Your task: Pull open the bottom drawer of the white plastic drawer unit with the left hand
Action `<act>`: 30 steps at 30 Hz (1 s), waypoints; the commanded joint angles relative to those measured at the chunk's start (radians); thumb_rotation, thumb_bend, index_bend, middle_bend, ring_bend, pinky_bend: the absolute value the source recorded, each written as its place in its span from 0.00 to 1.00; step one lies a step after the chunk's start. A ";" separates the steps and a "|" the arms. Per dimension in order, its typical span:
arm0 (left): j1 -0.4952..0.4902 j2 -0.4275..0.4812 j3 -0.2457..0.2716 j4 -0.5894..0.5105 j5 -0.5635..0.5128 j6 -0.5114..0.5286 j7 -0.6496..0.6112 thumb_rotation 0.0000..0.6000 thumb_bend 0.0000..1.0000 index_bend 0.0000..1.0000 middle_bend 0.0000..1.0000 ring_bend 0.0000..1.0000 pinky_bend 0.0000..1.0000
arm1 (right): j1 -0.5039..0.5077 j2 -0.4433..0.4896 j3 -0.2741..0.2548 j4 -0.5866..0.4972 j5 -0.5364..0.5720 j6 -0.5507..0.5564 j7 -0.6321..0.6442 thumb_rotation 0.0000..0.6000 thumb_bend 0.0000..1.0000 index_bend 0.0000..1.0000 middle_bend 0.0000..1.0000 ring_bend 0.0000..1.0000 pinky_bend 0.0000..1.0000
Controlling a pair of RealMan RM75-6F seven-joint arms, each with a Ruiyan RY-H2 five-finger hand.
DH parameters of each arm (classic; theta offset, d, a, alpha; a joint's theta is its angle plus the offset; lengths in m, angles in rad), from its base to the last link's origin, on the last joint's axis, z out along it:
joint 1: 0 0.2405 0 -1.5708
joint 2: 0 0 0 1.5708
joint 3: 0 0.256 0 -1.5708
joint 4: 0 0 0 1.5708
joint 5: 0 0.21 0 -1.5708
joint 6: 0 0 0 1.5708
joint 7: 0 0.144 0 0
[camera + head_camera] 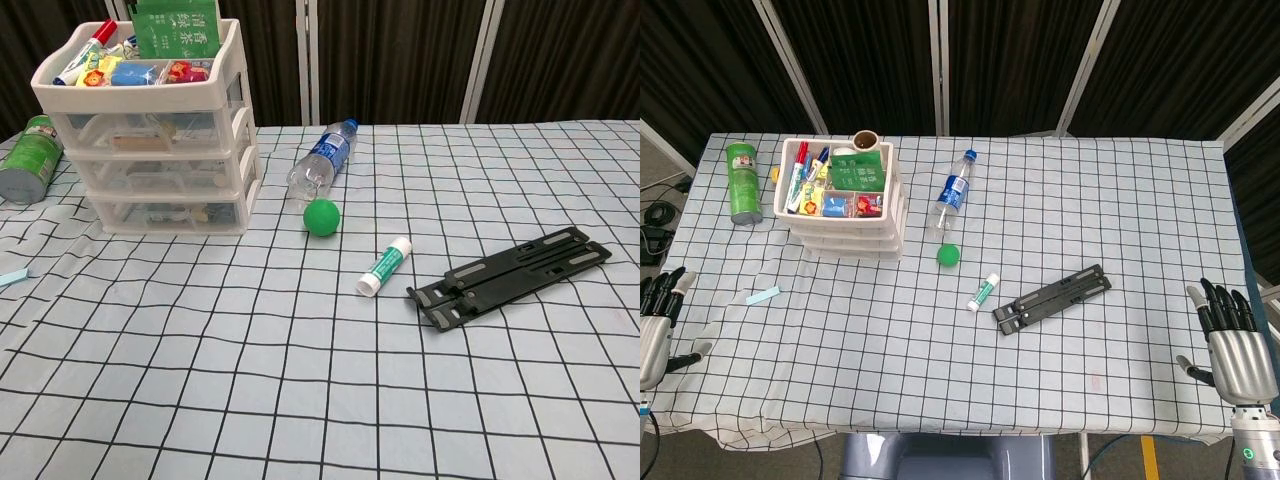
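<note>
The white plastic drawer unit point(160, 130) stands in the upper left of the chest view, three drawers high, with its bottom drawer point(170, 208) flush with the two above it. Its open top tray holds markers, small packets and a green box point(180, 28). In the head view the unit sits in the upper left part of the checked tablecloth point(1040, 380).

A green canister point(742, 182) lies just left of the unit. To its right lies a clear water bottle point(322, 168) with a blue cap, and a green ball point(321, 216) rests just beside the bottle's base. Further right lie a glue stick point(385, 267) and then a black folding stand point(510, 274), flat on the cloth.

The left hand point(655, 325) shows at the lower left edge of the head view, well apart from the unit, fingers spread and holding nothing. The right hand point(1235, 350) sits at the lower right edge, fingers likewise apart and empty.
</note>
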 commanded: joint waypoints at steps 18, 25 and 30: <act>-0.022 -0.031 -0.023 0.023 0.010 -0.004 -0.095 1.00 0.15 0.00 0.00 0.00 0.00 | 0.003 0.012 0.002 -0.017 0.024 -0.025 0.021 1.00 0.02 0.00 0.00 0.00 0.00; -0.066 -0.103 -0.050 0.093 0.027 -0.021 -0.200 1.00 0.19 0.00 0.00 0.00 0.01 | 0.002 0.017 0.000 -0.022 0.022 -0.026 0.035 1.00 0.02 0.00 0.00 0.00 0.00; -0.107 -0.160 -0.082 0.126 0.056 -0.004 -0.237 1.00 0.34 0.00 0.30 0.41 0.44 | 0.000 0.020 -0.005 -0.025 0.011 -0.023 0.041 1.00 0.02 0.00 0.00 0.00 0.00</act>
